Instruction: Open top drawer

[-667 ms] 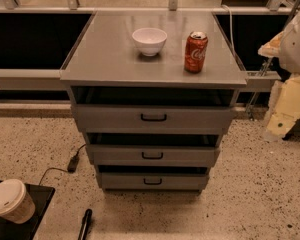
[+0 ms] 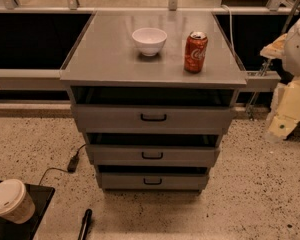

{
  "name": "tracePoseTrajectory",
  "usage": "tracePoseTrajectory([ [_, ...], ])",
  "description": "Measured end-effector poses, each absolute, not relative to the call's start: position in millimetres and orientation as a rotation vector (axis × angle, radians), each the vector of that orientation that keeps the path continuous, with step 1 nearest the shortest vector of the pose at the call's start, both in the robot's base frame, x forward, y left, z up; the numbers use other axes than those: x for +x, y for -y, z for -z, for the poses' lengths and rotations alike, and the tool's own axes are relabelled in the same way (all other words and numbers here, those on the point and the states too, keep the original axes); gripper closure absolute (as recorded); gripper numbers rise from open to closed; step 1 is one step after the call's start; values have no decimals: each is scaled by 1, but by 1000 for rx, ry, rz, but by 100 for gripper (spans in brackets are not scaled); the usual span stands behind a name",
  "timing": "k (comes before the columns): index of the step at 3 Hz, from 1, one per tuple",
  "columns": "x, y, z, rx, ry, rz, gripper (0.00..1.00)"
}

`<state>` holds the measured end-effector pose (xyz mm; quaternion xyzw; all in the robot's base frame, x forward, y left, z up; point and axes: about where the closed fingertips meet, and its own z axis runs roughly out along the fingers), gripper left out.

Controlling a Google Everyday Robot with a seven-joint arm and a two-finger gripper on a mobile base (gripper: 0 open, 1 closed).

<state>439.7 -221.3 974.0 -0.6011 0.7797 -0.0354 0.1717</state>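
Note:
The top drawer [image 2: 153, 117] is the widest of three grey drawers under a grey cabinet top [image 2: 105, 59]. Its flat front carries a small dark bar handle [image 2: 153, 117] at centre. A dark gap shows above the front. Two narrower drawers sit below it, the middle drawer [image 2: 152, 155] and the bottom drawer [image 2: 152, 181]. My gripper [image 2: 286, 118] is the cream-coloured part hanging at the right edge of the view, to the right of the cabinet, higher than the top drawer and apart from it.
A white bowl [image 2: 149, 40] and a red soda can [image 2: 195, 52] stand on the cabinet top. A lidded paper cup [image 2: 10, 201] sits on a dark tray at bottom left. A black cable [image 2: 72, 163] lies on the speckled floor left of the drawers.

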Motion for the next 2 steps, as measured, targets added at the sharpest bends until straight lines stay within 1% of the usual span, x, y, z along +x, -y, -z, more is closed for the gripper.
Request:
tracePoseTrajectory([
  [1, 442, 244, -945, -1658, -2175, 44, 0],
  [2, 451, 277, -882, -1566, -2149, -104, 0],
])
